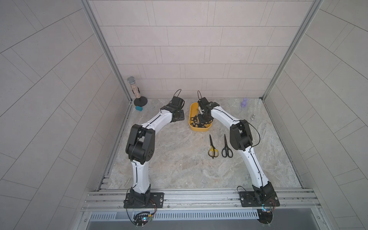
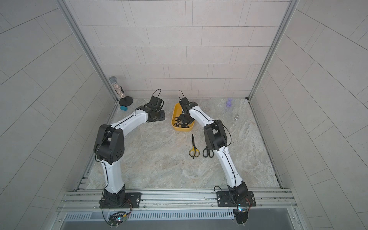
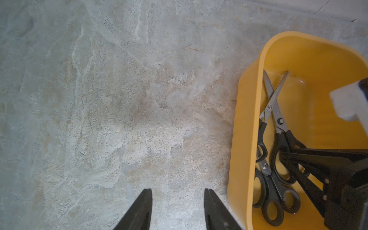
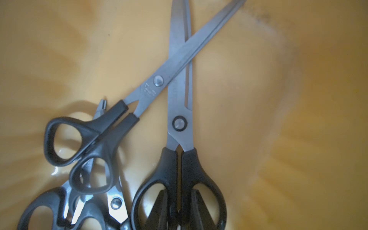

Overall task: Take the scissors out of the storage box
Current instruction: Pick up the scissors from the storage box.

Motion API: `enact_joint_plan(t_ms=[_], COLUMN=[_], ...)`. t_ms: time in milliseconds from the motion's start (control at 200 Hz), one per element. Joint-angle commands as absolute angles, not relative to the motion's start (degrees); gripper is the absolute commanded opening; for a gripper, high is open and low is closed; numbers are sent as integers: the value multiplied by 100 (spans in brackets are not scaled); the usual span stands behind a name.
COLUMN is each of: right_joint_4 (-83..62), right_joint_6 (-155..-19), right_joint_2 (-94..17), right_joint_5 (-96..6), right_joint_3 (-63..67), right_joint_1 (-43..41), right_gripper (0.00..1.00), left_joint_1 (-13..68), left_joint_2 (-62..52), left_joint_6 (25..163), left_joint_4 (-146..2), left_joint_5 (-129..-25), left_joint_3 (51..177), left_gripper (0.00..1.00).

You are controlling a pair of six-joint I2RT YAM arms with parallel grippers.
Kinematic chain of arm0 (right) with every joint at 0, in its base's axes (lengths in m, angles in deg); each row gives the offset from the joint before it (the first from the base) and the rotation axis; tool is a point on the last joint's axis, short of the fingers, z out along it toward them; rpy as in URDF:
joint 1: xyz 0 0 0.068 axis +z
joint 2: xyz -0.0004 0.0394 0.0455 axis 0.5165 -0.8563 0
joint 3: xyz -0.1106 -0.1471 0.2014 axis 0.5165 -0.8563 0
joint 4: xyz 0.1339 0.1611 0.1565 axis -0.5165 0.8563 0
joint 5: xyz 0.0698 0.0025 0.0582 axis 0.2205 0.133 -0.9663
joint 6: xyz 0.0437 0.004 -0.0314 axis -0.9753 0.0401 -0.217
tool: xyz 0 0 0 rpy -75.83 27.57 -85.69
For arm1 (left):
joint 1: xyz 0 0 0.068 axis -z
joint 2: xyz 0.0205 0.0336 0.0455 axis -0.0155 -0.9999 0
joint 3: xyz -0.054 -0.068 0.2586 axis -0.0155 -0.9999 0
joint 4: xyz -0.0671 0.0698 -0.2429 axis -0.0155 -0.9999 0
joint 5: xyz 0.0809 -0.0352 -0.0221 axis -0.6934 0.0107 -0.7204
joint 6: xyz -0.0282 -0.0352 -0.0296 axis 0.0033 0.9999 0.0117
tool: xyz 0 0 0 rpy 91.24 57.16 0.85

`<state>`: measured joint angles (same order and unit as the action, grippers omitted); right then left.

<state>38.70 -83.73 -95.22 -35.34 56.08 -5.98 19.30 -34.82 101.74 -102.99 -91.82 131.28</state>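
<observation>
Large scissors (image 4: 180, 123): blade tips cut off, at the end away from the fingers (image 4: 159, 209); finger roots cut off too.
Lowest pair (image 4: 116, 203), beside the fingers: half buried, handles cut off.
Storage box (image 1: 199, 128) contents, in both top views: mostly masked by right gripper (image 1: 203, 119).
Small silvery item (image 1: 253, 117): unidentifiable.

I can read no text anywhere. A faint stamp sits on the blade of the slim black-handled steel scissors (image 4: 151, 87), and faint letters run along the blade of the larger black-handled steel scissors (image 4: 179, 119). Both are too blurred to read.
</observation>
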Motion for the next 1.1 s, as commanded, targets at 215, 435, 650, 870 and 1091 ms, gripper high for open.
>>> enact_joint_plan(t_ms=[215,435,650,870,1091], right_joint_4=[3831,3919,4244,4606,4340], right_joint_6=[-8596,-8596,-8710,-8797,-8831], right_joint_2=[-9048,-8652,-8531,-8426,-7760], right_joint_5=[-3433,-3436,-3482,-3534,-3301], right_joint_3=[5139,5258,5304,5442,4809], right_joint_1=[-543,-539,-537,-535,-535], right_gripper=[0,0,0,0,0], left_joint_1=[1881,1880,1880,1880,1882], left_joint_2=[-3205,-3169,-3177,-3175,-3131], left_joint_6=[10188,10216,10205,10206,10174], left_joint_4=[-10270,-10300,-10391,-10479,-10576], left_joint_5=[-9220,-9217,-9240,-9249,-9286], left_joint_3=[13065,13098,13221,13371,13426], left_gripper=[49,49,49,49,49])
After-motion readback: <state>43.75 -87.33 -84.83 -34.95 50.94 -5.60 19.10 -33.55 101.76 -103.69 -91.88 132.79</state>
